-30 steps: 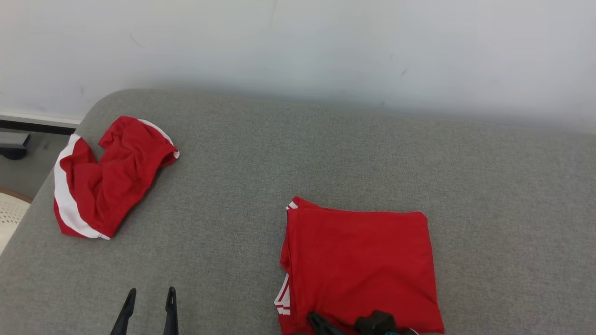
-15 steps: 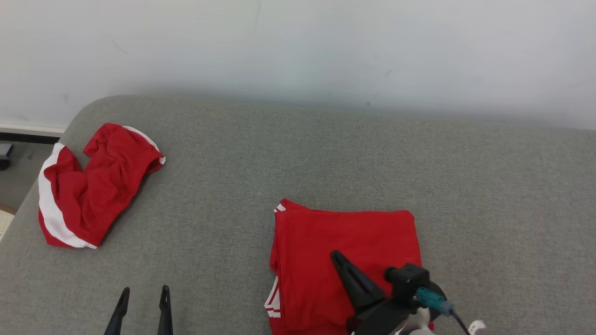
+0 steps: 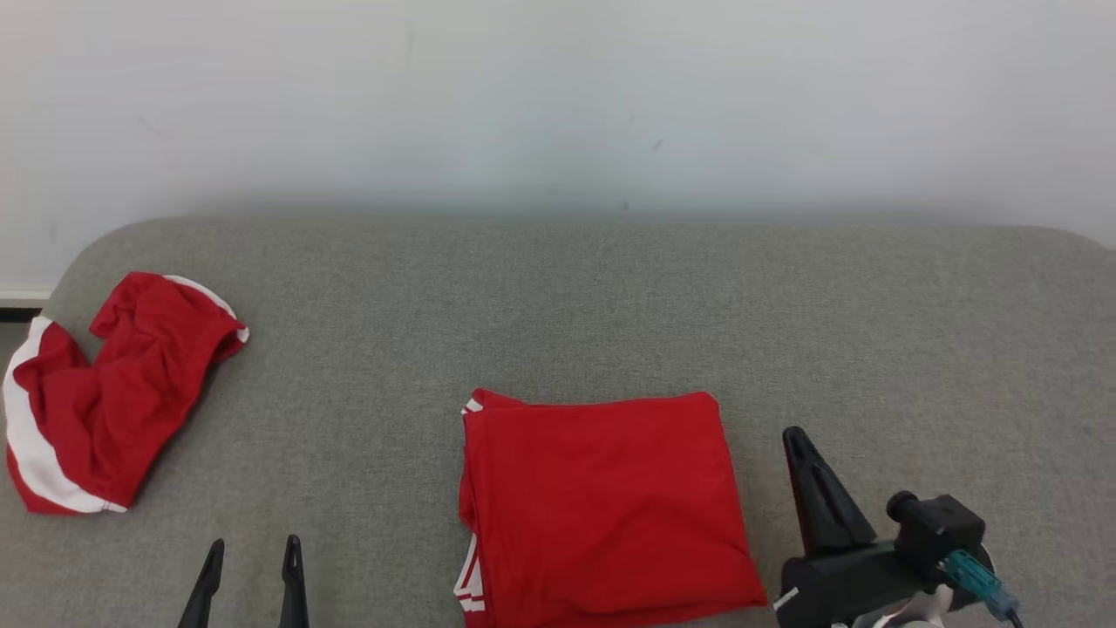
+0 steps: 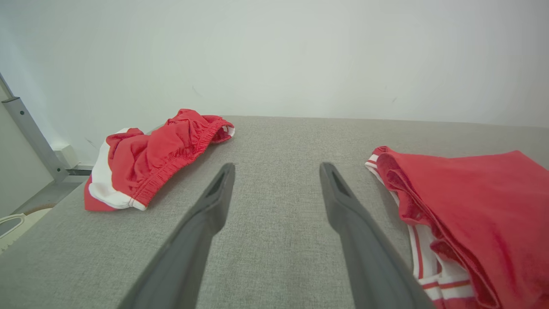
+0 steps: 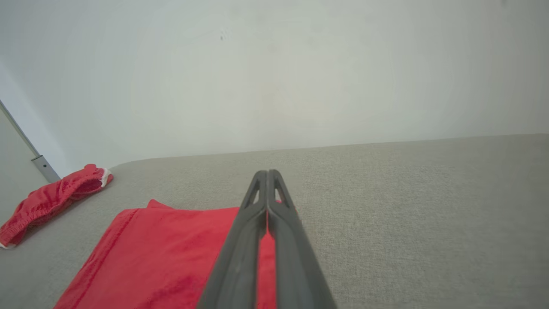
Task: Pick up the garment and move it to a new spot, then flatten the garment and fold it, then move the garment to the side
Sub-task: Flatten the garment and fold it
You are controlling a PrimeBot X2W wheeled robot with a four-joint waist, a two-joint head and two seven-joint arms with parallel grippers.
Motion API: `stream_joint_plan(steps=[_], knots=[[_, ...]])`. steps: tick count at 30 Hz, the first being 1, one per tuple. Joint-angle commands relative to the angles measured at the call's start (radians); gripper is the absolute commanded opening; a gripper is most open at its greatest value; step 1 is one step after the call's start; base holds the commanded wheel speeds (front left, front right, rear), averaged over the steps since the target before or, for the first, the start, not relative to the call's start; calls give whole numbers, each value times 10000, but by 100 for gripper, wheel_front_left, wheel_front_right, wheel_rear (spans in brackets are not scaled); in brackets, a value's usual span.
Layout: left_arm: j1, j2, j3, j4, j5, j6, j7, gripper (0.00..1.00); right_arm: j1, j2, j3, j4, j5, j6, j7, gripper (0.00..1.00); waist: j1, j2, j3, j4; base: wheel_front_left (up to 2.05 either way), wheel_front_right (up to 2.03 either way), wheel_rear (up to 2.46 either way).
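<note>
The right gripper [image 3: 795, 440], clenched and empty, has swung off the folded garment [image 3: 602, 506] to its right. The left gripper [image 3: 254, 548] stands released. Crumpled shorts [image 3: 105, 392] lie well left.

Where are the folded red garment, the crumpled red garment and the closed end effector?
folded red garment [image 3: 602, 506], head view, middle of its flat top
crumpled red garment [image 3: 113, 392], head view, red middle of the heap
right end effector [image 3: 793, 438], head view, tips of its shut fingers

Left gripper [image 3: 253, 548] low at near left, two dark fingers [image 3: 293, 580] spread wide, pointing far, empty, right gripper [image 3: 800, 449] at near right, fingers pressed together, empty, tips leaning left, black wrist [image 3: 850, 580] behind.
</note>
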Motion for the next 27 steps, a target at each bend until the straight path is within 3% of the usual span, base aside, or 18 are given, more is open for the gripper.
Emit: stream_joint_plan(steps=[1, 7, 8, 9, 10, 11, 27], knots=[[232, -2, 44, -107, 90, 4, -32, 100, 299, 0, -252, -207, -150, -19, -38, 0, 0, 0, -100, -226, 0, 0, 0], [391, -3, -60, -256, 218, -30, -32, 100, 1028, 98, -1035, -737, -353, -19, -36, 0, 0, 0, -190, -365, 0, 0, 0], [441, 1, -91, -287, 221, -32, -32, 100, 1179, 145, -1226, -853, -405, -19, -36, 9, 0, 0, -209, -379, 0, 0, 0], [469, 0, -113, -317, 222, -34, -33, 100, 1332, 180, -1386, -949, -457, -19, -35, 26, 0, 0, -226, -389, 0, 0, 0], [464, 0, -138, -335, 225, -34, -32, 100, 1494, 230, -1528, -1068, -496, -19, -36, 49, 0, 0, -244, -395, 0, 0, 0], [460, -2, -199, -375, 238, -31, -32, 100, 1765, 325, -1750, -1164, -591, -19, -36, 100, 0, 0, -286, -395, 0, 0, 0], [693, -1, -416, -426, 466, 83, -32, 100, 2372, 504, -1598, -1105, -1199, -19, -37, 100, 0, 0, -471, -379, 0, 0, 0]])
